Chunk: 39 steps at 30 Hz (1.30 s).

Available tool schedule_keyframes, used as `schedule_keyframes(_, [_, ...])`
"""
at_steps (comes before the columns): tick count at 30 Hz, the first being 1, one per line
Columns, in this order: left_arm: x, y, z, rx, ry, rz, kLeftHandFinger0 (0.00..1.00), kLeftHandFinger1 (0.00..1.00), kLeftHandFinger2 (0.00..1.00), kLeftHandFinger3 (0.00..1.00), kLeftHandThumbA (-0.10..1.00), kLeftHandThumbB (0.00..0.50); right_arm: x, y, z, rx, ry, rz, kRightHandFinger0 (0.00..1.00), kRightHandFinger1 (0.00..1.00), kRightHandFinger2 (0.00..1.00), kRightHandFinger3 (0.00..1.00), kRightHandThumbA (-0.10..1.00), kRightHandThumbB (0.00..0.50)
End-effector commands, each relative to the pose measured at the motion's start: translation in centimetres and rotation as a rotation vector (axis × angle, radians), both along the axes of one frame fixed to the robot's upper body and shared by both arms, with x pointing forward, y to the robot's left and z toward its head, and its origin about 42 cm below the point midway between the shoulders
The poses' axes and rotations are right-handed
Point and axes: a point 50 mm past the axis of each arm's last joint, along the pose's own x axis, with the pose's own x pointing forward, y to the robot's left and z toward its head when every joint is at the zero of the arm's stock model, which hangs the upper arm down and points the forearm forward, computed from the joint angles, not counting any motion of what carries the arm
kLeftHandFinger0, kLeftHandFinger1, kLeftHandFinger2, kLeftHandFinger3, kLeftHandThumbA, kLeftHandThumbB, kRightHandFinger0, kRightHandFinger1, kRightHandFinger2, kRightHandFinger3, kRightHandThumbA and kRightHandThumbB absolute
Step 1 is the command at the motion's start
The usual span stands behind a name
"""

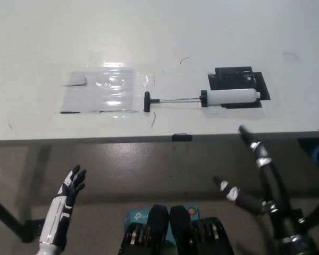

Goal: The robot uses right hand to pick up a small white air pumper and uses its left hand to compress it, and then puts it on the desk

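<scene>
The small white air pumper (231,98) lies on the white desk (159,32), its body over a black patch at the right. Its thin metal rod is drawn out to the left and ends in a black T-handle (147,101). My black right hand (255,172) is raised in front of the desk's front edge at the lower right, open, fingers spread, one fingertip reaching up near the edge. It touches nothing. My white left hand (72,186) is at the lower left, in front of the desk and a little above its top, open and holding nothing.
A sheet of clear shiny film (103,90) is taped to the desk left of the handle. A black patch (236,79) lies under the pumper's body. A small black clip (181,137) sits on the desk's front edge. Grey floor shows below the desk.
</scene>
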Motion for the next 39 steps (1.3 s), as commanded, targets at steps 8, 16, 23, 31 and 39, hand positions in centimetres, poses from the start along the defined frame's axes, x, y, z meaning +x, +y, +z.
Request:
schedule_keyframes(8, [0.5,-0.3,2.0,0.014,-0.087,-0.035,1.0,1.0,1.0,1.0,1.0,0.11,9.5,-2.3,13.3,-0.37,-0.134,0.054,1.0,1.0,1.0,1.0,1.0,0.255])
schedule_keyframes(16, [0.6,0.0,2.0,0.025,-0.091,-0.041,1.0,1.0,1.0,1.0,1.0,0.121,17.9,-1.7,15.9,-0.544,-0.004,0.088,1.0,1.0,1.0,1.0,0.94,0.301])
schedule_keyframes(23, [0.7,0.1,2.0,0.031,-0.089,-0.042,1.0,1.0,1.0,1.0,1.0,0.107,23.6,-0.4,16.3,-0.645,0.151,0.066,1.0,1.0,1.0,1.0,0.93,0.332])
schedule_keyframes(31, [0.8,0.3,2.3,0.039,-0.097,-0.042,1.0,1.0,1.0,1.0,1.0,0.11,26.5,0.8,14.2,-0.699,0.225,0.045,1.0,1.0,1.0,1.0,0.96,0.319])
schedule_keyframes(39, [0.7,0.4,2.5,0.035,-0.102,-0.045,1.0,1.0,1.0,1.0,1.0,0.107,27.5,1.9,12.1,-0.73,0.287,0.046,1.0,1.0,1.0,1.0,1.0,0.374])
